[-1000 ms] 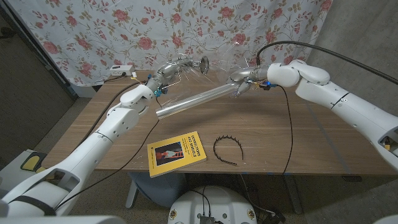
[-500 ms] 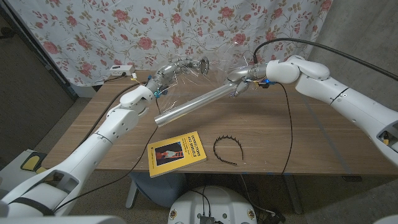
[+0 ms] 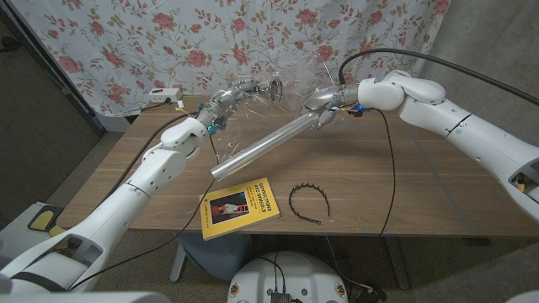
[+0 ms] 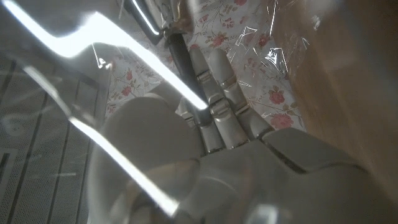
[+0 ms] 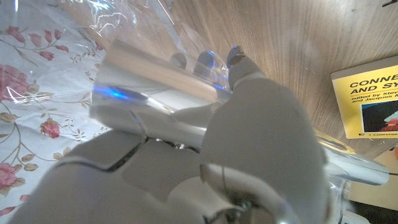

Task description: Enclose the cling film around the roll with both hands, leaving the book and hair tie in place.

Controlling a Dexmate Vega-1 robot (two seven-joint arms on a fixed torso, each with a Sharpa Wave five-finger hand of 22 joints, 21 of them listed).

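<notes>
The right hand (image 3: 327, 106) holds the far end of the roll (image 3: 268, 147), its fingers (image 5: 239, 59) wrapped around the shiny tube, as the right wrist view shows from close up. The roll slants through the air from that hand down toward the robot's left, its lower end free above the wooden surface (image 3: 438, 189). The left hand (image 3: 232, 94) is raised over the middle part of the surface with its fingers (image 4: 214, 78) closed on a loose sheet of the cling film (image 3: 290, 93), which stretches, crinkled and glinting, between the two hands above the roll; in the left wrist view the film lies across the back of the hand. The book (image 3: 239, 206) lies flat near the front edge, yellow-covered, with a picture on it; in the right wrist view its cover reads "CONNE…" in bold letters, with smaller lines beneath that are too small to make out fully. Just beside it, toward the robot's right, lies the hair tie (image 3: 306, 202), a dark toothed arc open toward the front. A white power strip (image 3: 164, 95) sits at the far left corner, before the flowered curtain (image 3: 126, 42).
</notes>
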